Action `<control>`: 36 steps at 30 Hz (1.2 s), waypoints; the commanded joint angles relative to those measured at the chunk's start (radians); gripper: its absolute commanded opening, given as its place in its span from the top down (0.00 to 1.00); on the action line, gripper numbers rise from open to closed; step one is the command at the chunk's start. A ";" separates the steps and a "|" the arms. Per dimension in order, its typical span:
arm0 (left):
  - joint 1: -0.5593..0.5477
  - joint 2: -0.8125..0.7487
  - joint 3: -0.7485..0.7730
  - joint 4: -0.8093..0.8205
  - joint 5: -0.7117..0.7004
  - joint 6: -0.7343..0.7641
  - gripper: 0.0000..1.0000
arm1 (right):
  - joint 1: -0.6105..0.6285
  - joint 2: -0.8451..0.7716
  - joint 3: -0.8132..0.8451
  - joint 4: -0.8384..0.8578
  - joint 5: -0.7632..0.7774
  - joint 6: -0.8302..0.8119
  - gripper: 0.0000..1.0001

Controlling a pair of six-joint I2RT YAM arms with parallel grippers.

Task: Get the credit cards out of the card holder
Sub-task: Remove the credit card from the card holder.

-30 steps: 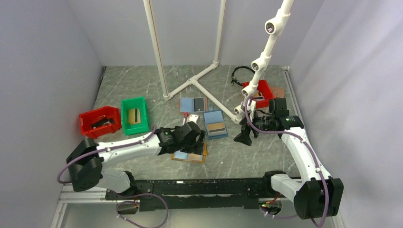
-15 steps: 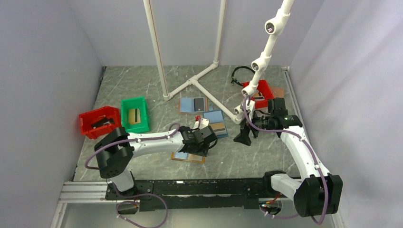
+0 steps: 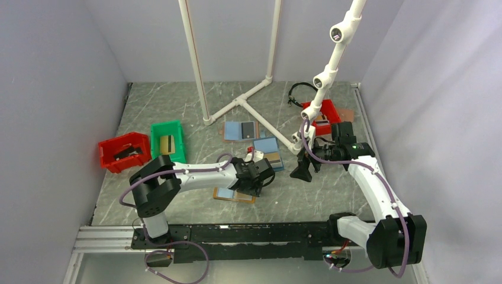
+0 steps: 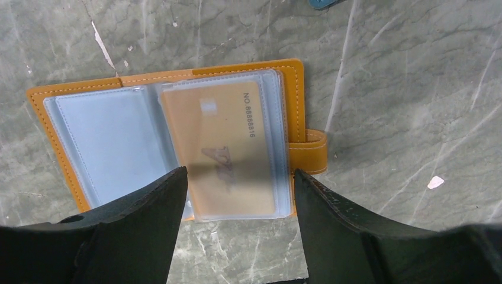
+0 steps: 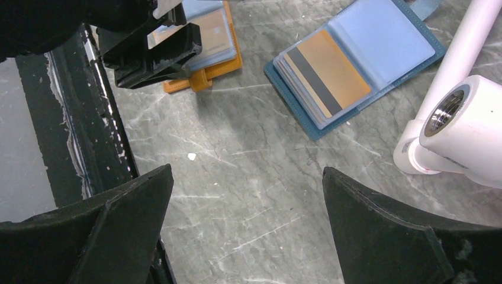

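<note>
The card holder (image 4: 112, 148) lies open on the marble table, orange-brown at the edges and light blue inside. A tan credit card (image 4: 222, 148) sits in its right clear sleeve. The holder's closing strap (image 4: 308, 154) sticks out to the right. My left gripper (image 4: 237, 177) is open and empty, hovering just above the holder's near edge with its fingers either side of the card. In the top view the left gripper (image 3: 257, 177) covers part of the holder (image 3: 231, 196). My right gripper (image 3: 302, 171) is open and empty above bare table (image 5: 247, 171), to the right of the holder (image 5: 234, 56).
Two holders with cards lie behind, one near (image 3: 269, 152) and one farther back (image 3: 241, 130). A red bin (image 3: 124, 151) and a green bin (image 3: 167, 142) stand at the left, another red bin (image 3: 322, 112) at the back right. White pipe frame (image 3: 248, 100) crosses the middle.
My left gripper has moved down over the card holder. The right arm has barely moved.
</note>
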 commanded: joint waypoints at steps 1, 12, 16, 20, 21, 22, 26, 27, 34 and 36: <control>-0.003 0.020 0.047 -0.024 -0.024 -0.002 0.29 | 0.008 -0.003 0.007 0.024 -0.004 0.000 0.00; -0.003 -0.021 0.003 0.005 -0.020 0.001 0.43 | 0.010 0.001 0.007 0.021 -0.005 -0.002 0.00; -0.002 -0.059 -0.020 0.016 -0.021 0.003 0.50 | 0.013 0.007 0.007 0.018 -0.006 -0.003 0.00; -0.002 -0.091 -0.027 0.010 -0.020 0.012 0.54 | 0.015 0.011 0.009 0.013 -0.008 -0.005 0.00; -0.002 -0.102 -0.030 0.010 -0.022 0.013 0.54 | 0.016 0.014 0.009 0.012 -0.009 -0.006 0.00; -0.002 -0.113 -0.034 0.011 -0.023 0.014 0.54 | 0.016 0.015 0.009 0.011 -0.009 -0.007 0.00; 0.002 -0.156 -0.058 0.020 -0.030 0.021 0.55 | 0.019 0.017 0.010 0.009 -0.010 -0.009 0.00; 0.006 -0.165 -0.065 0.024 -0.028 0.025 0.55 | 0.020 0.020 0.010 0.007 -0.010 -0.009 0.00; 0.032 -0.180 -0.105 0.082 0.026 0.065 0.31 | 0.031 0.032 0.013 0.001 -0.010 -0.012 0.00; 0.033 -0.158 -0.089 0.064 0.017 0.072 0.26 | 0.034 0.034 0.013 0.001 -0.011 -0.014 0.00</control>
